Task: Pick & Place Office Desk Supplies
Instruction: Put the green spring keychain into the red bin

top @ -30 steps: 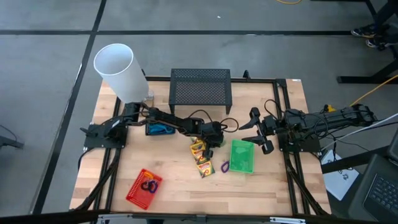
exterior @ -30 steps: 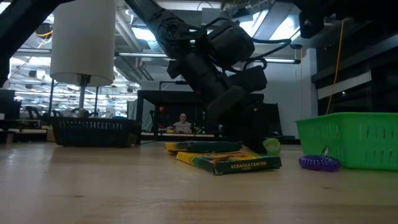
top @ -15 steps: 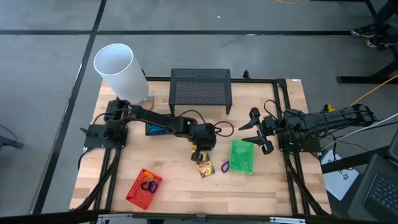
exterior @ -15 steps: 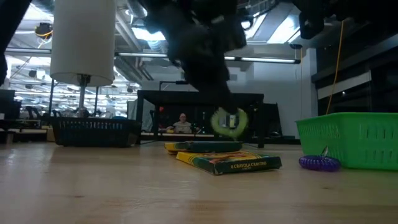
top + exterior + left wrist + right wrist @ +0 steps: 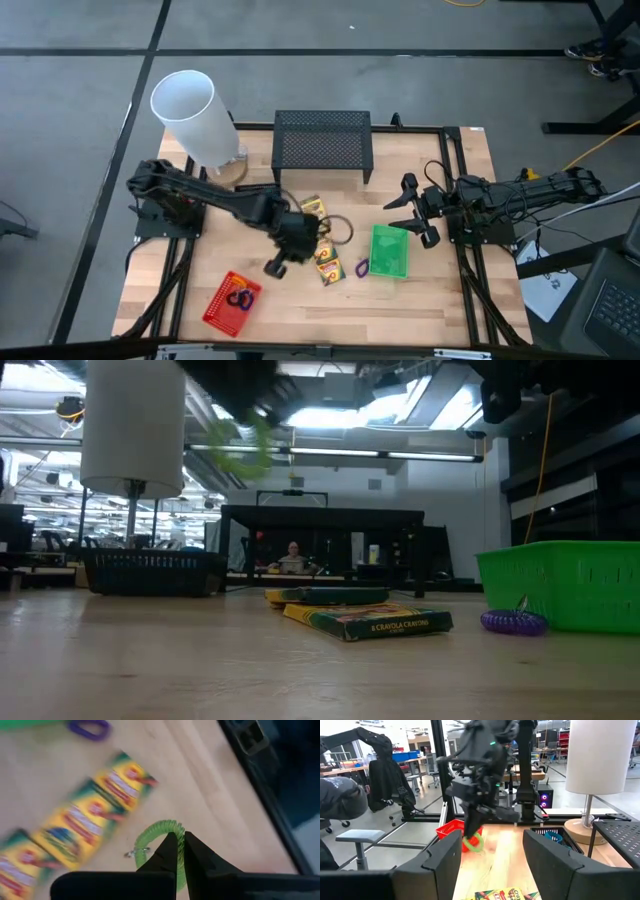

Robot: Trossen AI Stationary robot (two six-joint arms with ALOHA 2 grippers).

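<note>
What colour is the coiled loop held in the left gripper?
Green; the coiled loop shows best in the left wrist view.

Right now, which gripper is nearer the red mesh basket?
Left. The left gripper, shut on a green loop, hangs just up and to the right of the red basket in the high view. The right gripper waits open beyond the green basket.

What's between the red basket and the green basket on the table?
In the high view, between the red basket and the green basket lie the crayon boxes and a purple loop. The left gripper hangs above that stretch, holding a green loop.
</note>
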